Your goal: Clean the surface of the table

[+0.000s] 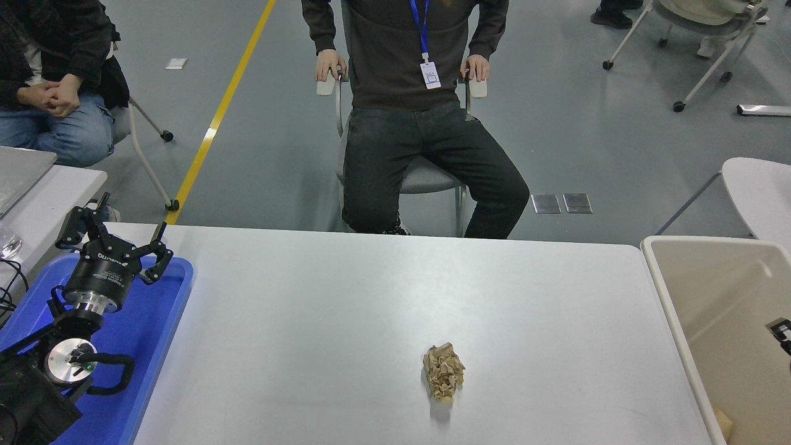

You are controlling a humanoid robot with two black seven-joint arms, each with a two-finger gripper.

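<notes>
The white table surface (pixel 346 309) fills the lower middle of the head view. A crumpled tan paper wad (pixel 443 372) lies on it, right of centre and toward the near edge. My left gripper (pixel 114 238) is parked open above the blue tray (pixel 157 334) at the lower left, holding nothing. Only a small black tip of my right gripper (pixel 780 329) shows at the right edge, over the beige bin (pixel 656 262), far from the wad.
A person sits on a chair (pixel 426 176) just beyond the table's far edge. Another person (pixel 49 93) sits at the upper left. A grey side table (pixel 55 191) stands at the left, a round white table (pixel 760 191) at the right. A small tan scrap (pixel 723 423) lies in the bin.
</notes>
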